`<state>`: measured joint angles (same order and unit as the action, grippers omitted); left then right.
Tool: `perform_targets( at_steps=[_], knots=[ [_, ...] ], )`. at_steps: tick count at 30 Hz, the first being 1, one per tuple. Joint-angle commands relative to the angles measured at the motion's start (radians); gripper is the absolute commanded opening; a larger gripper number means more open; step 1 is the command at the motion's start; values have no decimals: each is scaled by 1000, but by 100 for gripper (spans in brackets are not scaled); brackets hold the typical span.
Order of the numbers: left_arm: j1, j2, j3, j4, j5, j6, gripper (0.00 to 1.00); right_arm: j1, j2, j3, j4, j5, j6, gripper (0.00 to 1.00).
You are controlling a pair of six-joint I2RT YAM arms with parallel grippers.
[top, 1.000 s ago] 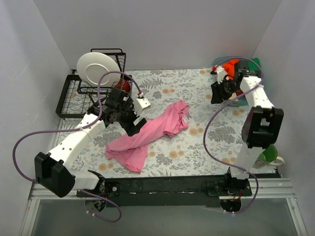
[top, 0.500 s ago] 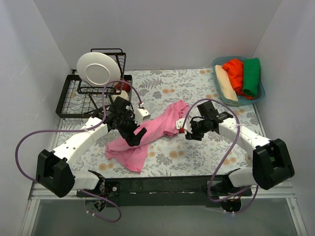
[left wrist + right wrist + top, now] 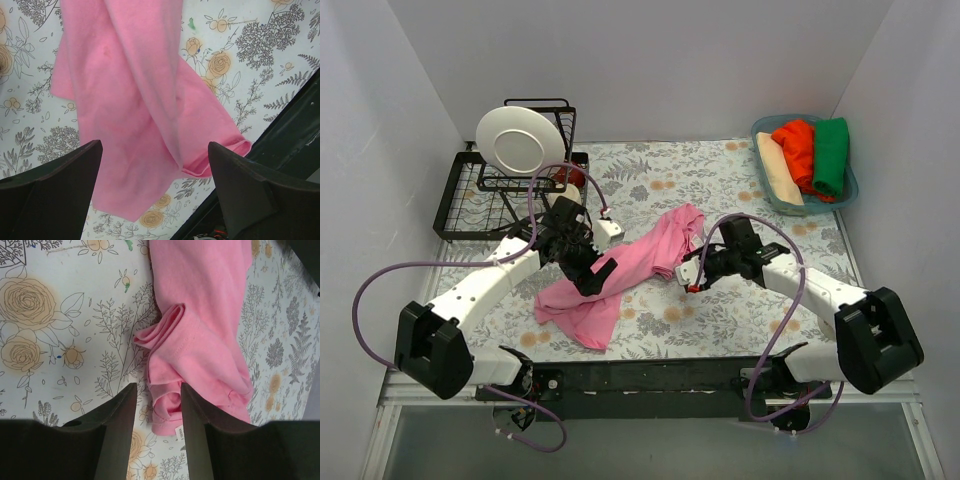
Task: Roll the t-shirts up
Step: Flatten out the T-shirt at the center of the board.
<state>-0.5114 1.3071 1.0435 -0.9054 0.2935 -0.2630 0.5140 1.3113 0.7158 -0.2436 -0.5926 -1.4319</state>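
On the tabletop (image 3: 740, 310), pink t-shirt (image 3: 620, 285) lying crumpled. Left gripper (image 3: 592, 275) hovering over its near-left part, jaws gaping wide. Right gripper (image 3: 688, 276) sitting at its right hem, jaws parted narrowly astride a fold. Far right of the pink t-shirt, orange-red t-shirt (image 3: 796, 145), green t-shirt (image 3: 831, 155) and cream t-shirt (image 3: 778, 170) lying bundled in a basket (image 3: 853, 188).
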Motion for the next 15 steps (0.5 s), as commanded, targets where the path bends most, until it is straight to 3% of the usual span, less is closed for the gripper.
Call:
perform_targets(
  at_steps=[1, 15],
  knots=[
    [11, 1, -10, 7, -17, -2, 86, 12, 32, -15, 76, -38, -71, 48],
    [45, -14, -46, 20, -22, -5, 87, 17, 152, 10, 109, -33, -140, 45]
  ],
)
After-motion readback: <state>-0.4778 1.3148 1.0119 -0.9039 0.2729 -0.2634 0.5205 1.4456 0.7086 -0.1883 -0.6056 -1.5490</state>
